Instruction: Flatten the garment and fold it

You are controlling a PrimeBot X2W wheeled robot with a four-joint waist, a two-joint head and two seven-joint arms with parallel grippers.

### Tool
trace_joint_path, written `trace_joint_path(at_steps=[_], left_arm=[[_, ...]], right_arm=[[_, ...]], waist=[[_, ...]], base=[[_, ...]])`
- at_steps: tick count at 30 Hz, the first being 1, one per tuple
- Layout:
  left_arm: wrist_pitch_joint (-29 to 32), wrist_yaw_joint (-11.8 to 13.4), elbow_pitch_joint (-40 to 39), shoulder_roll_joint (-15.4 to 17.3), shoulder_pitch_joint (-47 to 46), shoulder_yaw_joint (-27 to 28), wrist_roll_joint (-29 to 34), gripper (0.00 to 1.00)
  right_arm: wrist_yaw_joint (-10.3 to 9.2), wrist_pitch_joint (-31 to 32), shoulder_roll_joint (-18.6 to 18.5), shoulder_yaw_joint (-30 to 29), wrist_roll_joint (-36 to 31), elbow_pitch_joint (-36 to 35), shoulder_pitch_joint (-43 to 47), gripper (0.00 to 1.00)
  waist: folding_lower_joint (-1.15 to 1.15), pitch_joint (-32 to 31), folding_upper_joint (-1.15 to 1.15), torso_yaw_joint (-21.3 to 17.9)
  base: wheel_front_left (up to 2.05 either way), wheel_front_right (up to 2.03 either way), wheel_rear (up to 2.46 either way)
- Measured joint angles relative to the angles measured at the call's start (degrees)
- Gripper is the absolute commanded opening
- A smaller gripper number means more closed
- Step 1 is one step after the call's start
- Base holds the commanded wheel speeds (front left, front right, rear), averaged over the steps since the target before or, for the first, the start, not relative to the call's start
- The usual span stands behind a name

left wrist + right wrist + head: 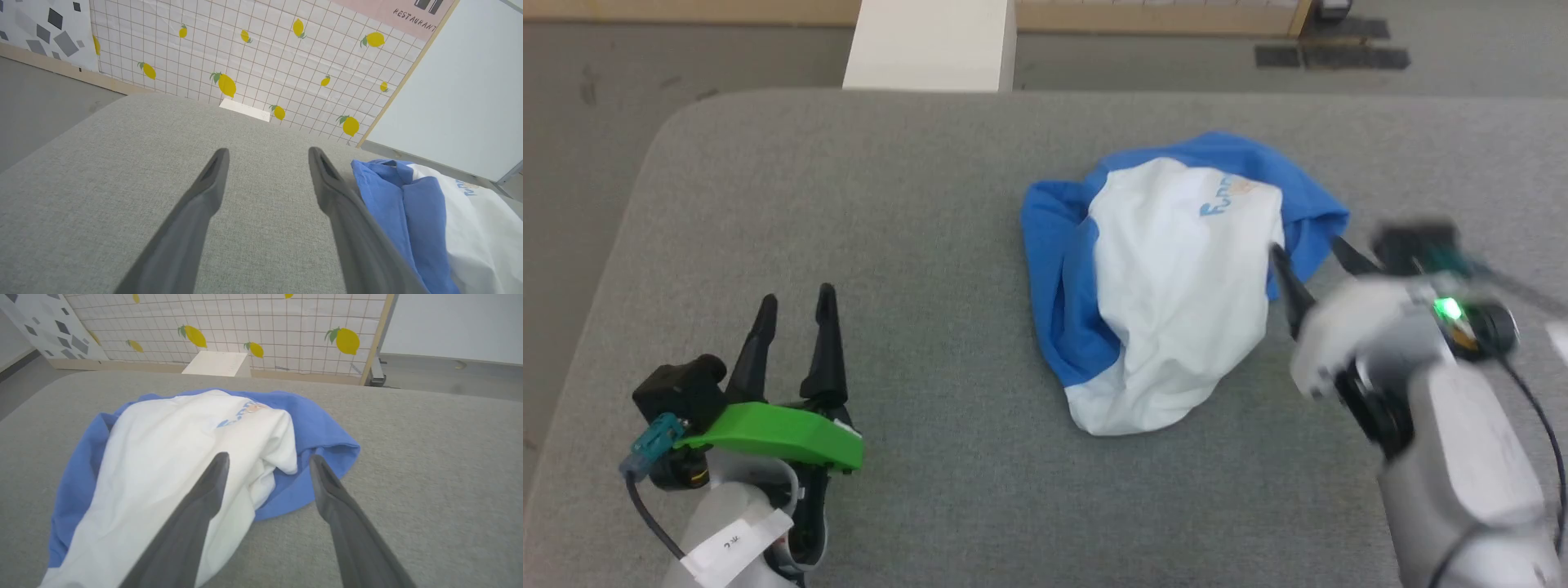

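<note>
Noting a soft T-shirt [1176, 327], white body with royal-blue sleeves and shoulders, lying bunched in a rounded heap on a grey woven-fabric table top [849, 204] with a rounded corner. Placing it right of the middle of that surface in the head view, well inside every edge. Recording white cloth uppermost, blue spilling out along the left side and round the far end. Reading part of a light-blue print at the far end of the white, partly hidden by a fold. Logging it as neither flattened nor folded.

Finding the left gripper [796, 296], two long dark fingers above a bright green plastic housing [784, 433], at the lower left of the head view, well apart from the T-shirt. Marking its jaws as spread wide and holding nothing. Seeing, in the left wrist view, bare grey fabric between the fingers and blue cloth off to their right.

Finding the right gripper [1305, 245], dark-fingered on a pale forearm and blurred in the head view, at the heap's right edge. Tracing, in the right wrist view, one finger [196, 514] across the white cloth and the other over the blue hem and the grey surface. Marking these jaws as wide apart too, pinching no cloth. Not managing to tell whether either fingertip is touching the fabric.

Spotting beyond the far edge a white rectangular block [931, 45] and a white grid-tiled wall printed with yellow lemons [245, 61].
</note>
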Motion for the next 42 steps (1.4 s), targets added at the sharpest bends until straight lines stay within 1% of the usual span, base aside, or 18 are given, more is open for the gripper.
trace_joint_path(at_steps=[3, 6, 8, 10, 11, 12, 14, 17, 19, 22, 25, 27, 30, 32, 33, 35, 38, 42], left_arm=[[0.0, -1.1, 0.4, -1.1, -0.6, 0.3, 0.5, 1.0], [0.0, -1.9, 1.2, -1.8, -1.4, 0.6, 0.8, 1.0], [0.0, -2.4, 1.7, -2.2, -1.7, 1.0, 1.0, 1.0], [0.0, -2.7, 2.1, -2.6, -1.7, 1.5, 1.3, 1.0], [0.0, -2.9, 2.3, -2.7, -1.7, 1.8, 1.4, 1.0], [0.0, -2.9, 2.5, -2.8, -1.8, 2.2, 1.5, 1.0], [0.0, -3.1, 2.9, -3.0, -1.8, 2.7, 1.8, 1.0], [0.0, -3.4, 3.3, -3.2, -1.7, 3.3, 2.1, 1.0], [0.0, -3.6, 3.5, -3.4, -1.6, 3.6, 2.2, 1.0], [0.0, -3.7, 3.8, -3.7, -1.4, 3.8, 2.3, 1.0], [0.0, -3.8, 4.1, -4.0, -1.2, 3.5, 2.3, 1.0], [0.0, -3.8, 4.4, -4.1, -1.1, 3.0, 2.3, 1.0], [0.0, -3.9, 4.8, -4.2, -1.1, 2.4, 2.3, 1.0], [0.0, -4.2, 5.1, -4.2, -1.2, 2.2, 2.3, 1.0], [0.0, -4.2, 5.2, -4.2, -1.2, 2.1, 2.2, 1.0], [0.0, -4.2, 5.5, -4.2, -1.2, 2.1, 2.2, 1.0], [0.0, -4.2, 6.0, -4.2, -1.2, 1.9, 2.1, 1.0], [0.0, -4.2, 6.0, -4.3, -1.1, 2.0, 1.9, 1.0]], right_arm=[[0.0, 11.6, 0.1, 2.6, -1.7, 2.5, -6.8, 1.0], [0.0, 20.7, 0.0, 4.1, -4.1, 5.0, -9.9, 1.0], [0.0, 24.9, 0.0, 5.1, -4.2, 5.9, -10.5, 1.0], [0.0, 27.2, 0.0, 6.2, -4.1, 6.1, -10.6, 1.0], [0.0, 27.3, 0.1, 6.4, -3.8, 5.9, -10.6, 0.36], [0.0, 27.0, 0.1, 6.9, -3.5, 5.5, -10.6, 0.0], [0.0, 25.7, 0.1, 7.7, -3.0, 4.5, -10.6, 0.0], [0.0, 25.7, -0.4, 10.4, -1.8, 1.8, -9.5, 0.0], [0.0, 26.5, -1.1, 12.6, 0.1, -2.4, -6.9, 0.0], [0.0, 30.9, -2.9, 17.0, 4.3, -10.6, -0.1, 0.0], [0.0, 37.5, -4.9, 19.7, 8.4, -19.3, 9.3, 0.0], [0.0, 42.4, -5.6, 20.9, 11.0, -23.8, 15.8, 0.0], [0.0, 47.2, -5.0, 22.6, 14.1, -26.5, 22.4, 0.0], [0.0, 48.3, -3.9, 22.9, 15.1, -26.8, 24.7, 0.0], [0.0, 47.6, -3.4, 22.7, 14.9, -27.2, 25.1, 0.16], [0.0, 45.3, -2.8, 21.7, 14.7, -28.4, 24.8, 1.0], [0.0, 40.3, -1.7, 17.3, 14.5, -30.9, 23.5, 1.0], [0.0, 31.6, -0.4, 7.0, 12.9, -33.8, 19.8, 1.0]], waist=[[0.0, 2.1, 0.0, 0.8], [0.0, 3.5, 0.0, 2.1], [0.0, 4.1, 0.0, 3.1], [0.0, 4.7, 0.0, 4.1], [0.0, 4.9, 0.0, 4.5], [0.0, 5.1, 0.0, 4.9], [0.0, 5.2, 0.0, 5.4], [0.01, 4.8, 0.0, 5.3], [0.01, 4.2, 0.0, 4.9], [0.01, 3.1, 0.0, 4.0], [0.0, 1.7, 0.0, 2.6], [0.01, 0.9, 0.0, 1.6], [0.0, 0.2, 0.0, 0.3], [0.0, -0.1, 0.0, -0.2], [0.0, -0.2, 0.0, -0.4], [0.0, -0.4, 0.0, -0.6], [0.0, -1.0, 0.0, -0.7], [0.0, -1.5, 0.0, -0.3]], base=[[0.0, 0.0, 0.0], [0.0, 0.0, 0.0], [0.0, 0.0, 0.0], [0.0, 0.0, 0.0], [0.0, 0.0, 0.0], [0.0, 0.0, 0.0], [0.0, 0.0, 0.0], [0.0, 0.0, 0.0], [0.0, 0.0, 0.0], [0.0, 0.0, 0.0], [0.0, 0.0, 0.0], [0.0, 0.0, 0.0], [0.0, 0.0, 0.0], [0.0, 0.0, 0.0], [0.0, 0.0, 0.0], [0.0, 0.0, 0.0], [0.0, 0.0, 0.0], [0.0, 0.0, 0.0]])
